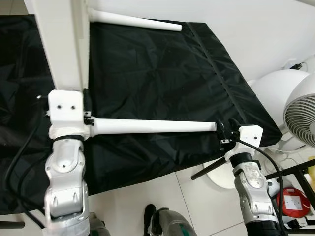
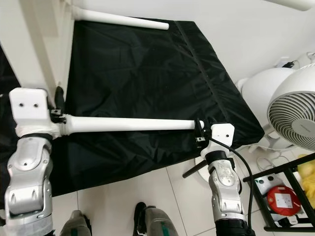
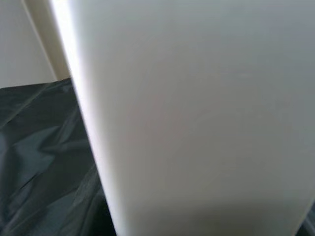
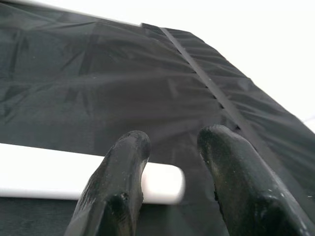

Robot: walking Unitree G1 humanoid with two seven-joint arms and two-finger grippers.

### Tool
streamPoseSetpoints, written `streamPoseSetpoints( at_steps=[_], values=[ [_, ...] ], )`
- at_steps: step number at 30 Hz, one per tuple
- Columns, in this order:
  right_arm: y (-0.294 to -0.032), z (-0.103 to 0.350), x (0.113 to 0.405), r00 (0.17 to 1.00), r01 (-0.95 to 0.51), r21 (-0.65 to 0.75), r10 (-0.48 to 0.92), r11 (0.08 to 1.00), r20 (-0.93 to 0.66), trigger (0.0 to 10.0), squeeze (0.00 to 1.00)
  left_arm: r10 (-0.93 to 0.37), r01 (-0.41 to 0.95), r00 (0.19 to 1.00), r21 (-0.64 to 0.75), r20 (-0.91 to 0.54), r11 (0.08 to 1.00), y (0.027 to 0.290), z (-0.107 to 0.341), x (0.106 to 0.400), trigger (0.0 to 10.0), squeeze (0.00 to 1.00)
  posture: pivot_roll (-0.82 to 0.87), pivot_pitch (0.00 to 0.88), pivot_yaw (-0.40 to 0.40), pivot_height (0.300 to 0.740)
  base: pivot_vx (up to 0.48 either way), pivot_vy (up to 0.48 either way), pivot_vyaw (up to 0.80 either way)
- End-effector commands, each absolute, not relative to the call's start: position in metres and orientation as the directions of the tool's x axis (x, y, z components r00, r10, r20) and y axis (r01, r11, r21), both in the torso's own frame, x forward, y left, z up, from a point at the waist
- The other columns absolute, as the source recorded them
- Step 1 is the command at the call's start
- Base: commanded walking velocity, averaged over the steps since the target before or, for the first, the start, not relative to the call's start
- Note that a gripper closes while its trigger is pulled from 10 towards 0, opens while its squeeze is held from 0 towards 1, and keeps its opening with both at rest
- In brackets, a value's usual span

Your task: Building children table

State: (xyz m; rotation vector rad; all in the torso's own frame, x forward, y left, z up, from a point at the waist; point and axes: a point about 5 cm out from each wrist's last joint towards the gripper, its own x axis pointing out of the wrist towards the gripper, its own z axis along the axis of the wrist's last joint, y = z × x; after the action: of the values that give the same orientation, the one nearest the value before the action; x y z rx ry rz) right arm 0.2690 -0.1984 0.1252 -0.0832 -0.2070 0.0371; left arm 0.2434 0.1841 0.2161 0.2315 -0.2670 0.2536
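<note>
I read this as a home room: white tiled floor [image 1: 162, 196], plain white wall [image 1: 256, 29], white pedestal fan [image 2: 295, 118] just right of the right gripper [image 2: 199, 132], black sheet [image 1: 157, 73] spread ahead.

Two white table legs are showing: one leg [image 1: 152, 127] lying across the near side and a second leg [image 1: 135, 20] at the far edge. One white tabletop panel [image 1: 61, 42] is standing there, one black cloth [image 1: 162, 73] is spreading underneath, and one white fan is sitting alongside.
</note>
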Motion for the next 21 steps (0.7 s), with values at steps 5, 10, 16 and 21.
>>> streamPoseSetpoints(
  at_steps=[5,10,16,21],
  values=[
    [-0.207,0.120,0.269,0.985,-0.027,-0.091,0.042,0.995,0.169,10.0,0.00,0.447,-0.565,0.760,0.139,0.472,0.813,0.214,0.234,0.212,0.0,0.00,0.08,0.142,-0.171,0.740,0.000,0.000,0.00],
    [-0.209,0.120,0.270,0.985,-0.033,-0.104,0.050,0.994,0.163,10.0,0.00,0.471,-0.595,0.754,0.171,0.458,0.786,0.226,0.228,0.210,0.0,0.00,0.09,0.144,-0.179,0.740,0.000,0.000,0.00],
    [-0.208,0.118,0.271,0.986,-0.040,-0.100,0.056,0.994,0.160,10.0,0.00,0.460,-0.603,0.754,0.218,0.469,0.767,0.239,0.222,0.214,0.0,0.00,0.10,0.141,-0.181,0.740,0.000,0.000,0.00],
    [-0.207,0.118,0.272,0.985,-0.045,-0.100,0.060,0.994,0.160,10.0,0.00,0.457,-0.595,0.762,0.218,0.458,0.774,0.244,0.219,0.219,6.7,0.00,0.10,0.138,-0.180,0.740,0.000,0.000,0.00]
  ],
)
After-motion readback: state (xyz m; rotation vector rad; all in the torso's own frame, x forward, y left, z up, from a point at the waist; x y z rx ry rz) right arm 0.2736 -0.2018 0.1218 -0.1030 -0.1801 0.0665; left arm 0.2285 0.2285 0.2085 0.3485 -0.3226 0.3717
